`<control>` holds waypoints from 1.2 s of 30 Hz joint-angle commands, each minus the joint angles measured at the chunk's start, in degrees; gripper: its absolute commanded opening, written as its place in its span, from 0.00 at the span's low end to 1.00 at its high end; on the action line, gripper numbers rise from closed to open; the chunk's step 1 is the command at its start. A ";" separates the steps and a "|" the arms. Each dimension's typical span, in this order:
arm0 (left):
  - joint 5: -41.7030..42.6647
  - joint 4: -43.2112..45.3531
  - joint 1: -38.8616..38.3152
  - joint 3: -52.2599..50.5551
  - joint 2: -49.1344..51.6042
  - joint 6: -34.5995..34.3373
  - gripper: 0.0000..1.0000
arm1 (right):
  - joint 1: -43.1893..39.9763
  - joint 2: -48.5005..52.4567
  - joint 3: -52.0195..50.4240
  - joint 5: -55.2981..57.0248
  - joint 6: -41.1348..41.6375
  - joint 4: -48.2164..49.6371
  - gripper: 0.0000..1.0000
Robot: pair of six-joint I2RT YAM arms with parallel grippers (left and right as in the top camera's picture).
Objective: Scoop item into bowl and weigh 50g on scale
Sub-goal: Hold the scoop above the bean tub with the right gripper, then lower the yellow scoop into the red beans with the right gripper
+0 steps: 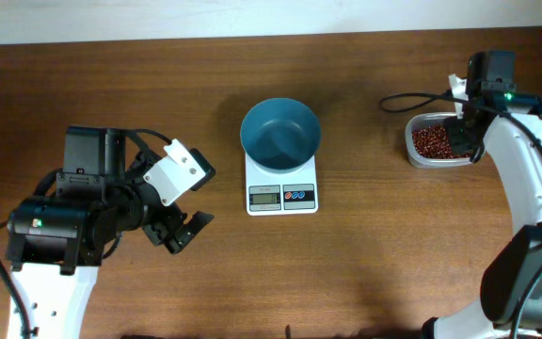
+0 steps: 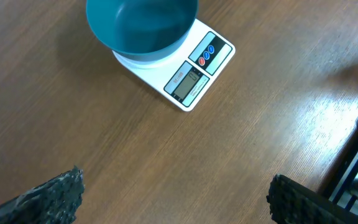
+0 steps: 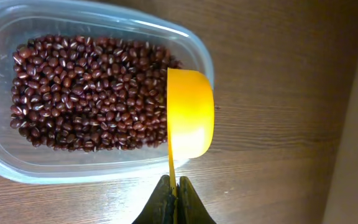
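Observation:
The item, a heap of dark red-brown beans (image 3: 86,93), fills a clear plastic tub (image 3: 42,175) at the table's right (image 1: 434,141). My right gripper (image 3: 174,186) is shut on the thin handle of a yellow scoop (image 3: 191,118). The scoop's cup is turned on its side over the tub's right rim. In the overhead view this gripper (image 1: 466,130) hangs over the tub. The teal-blue bowl (image 1: 280,132) stands empty on the white scale (image 1: 281,196) at mid-table, also seen from the left wrist (image 2: 142,25). My left gripper (image 2: 176,190) is open above bare wood, left of the scale (image 2: 197,74).
The right arm (image 1: 525,179) runs down the table's right side, with a black cable (image 1: 412,100) trailing left of its wrist. The left arm's body (image 1: 73,207) fills the lower left. Bare brown wood lies between the scale and the tub.

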 commanded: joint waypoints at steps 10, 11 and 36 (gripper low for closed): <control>1.01 -0.04 0.28 1.05 0.15 -0.74 0.99 | -0.33 1.84 -1.01 -3.10 3.48 1.73 0.04; 1.01 -0.04 0.28 1.05 0.15 -0.74 0.99 | -0.33 1.86 -1.01 -3.41 3.48 1.90 0.04; 1.01 -0.04 0.28 1.05 0.15 -0.74 0.99 | -4.04 5.90 -1.01 -15.02 13.05 1.66 0.04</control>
